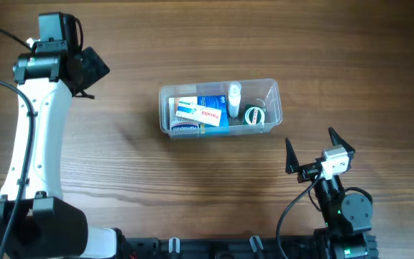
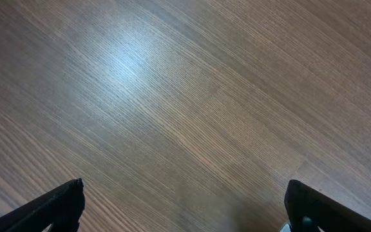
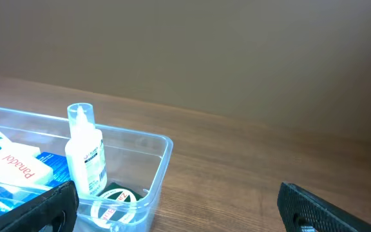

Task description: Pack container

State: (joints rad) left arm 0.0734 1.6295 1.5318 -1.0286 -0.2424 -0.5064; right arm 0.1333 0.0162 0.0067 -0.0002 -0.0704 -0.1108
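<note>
The clear container (image 1: 270,88) sits mid-table with a white and red Panadol box (image 1: 198,113) on blue boxes, a small white bottle (image 1: 234,99) standing upright, and a round green tin (image 1: 255,115). In the right wrist view the container's rim (image 3: 166,145) is at the left, with the bottle (image 3: 85,154), the tin (image 3: 111,196) and the Panadol box (image 3: 11,162) inside. My right gripper (image 1: 309,145) is open, near and to the right of the container, empty (image 3: 176,200). My left gripper (image 1: 95,78) is open at the far left, over bare wood (image 2: 184,205).
Wood-grain tabletop all around. The left arm's white link (image 1: 31,137) runs down the left side to its base. The right arm's base (image 1: 343,216) sits at the front edge. A plain wall (image 3: 237,51) shows behind the table in the right wrist view.
</note>
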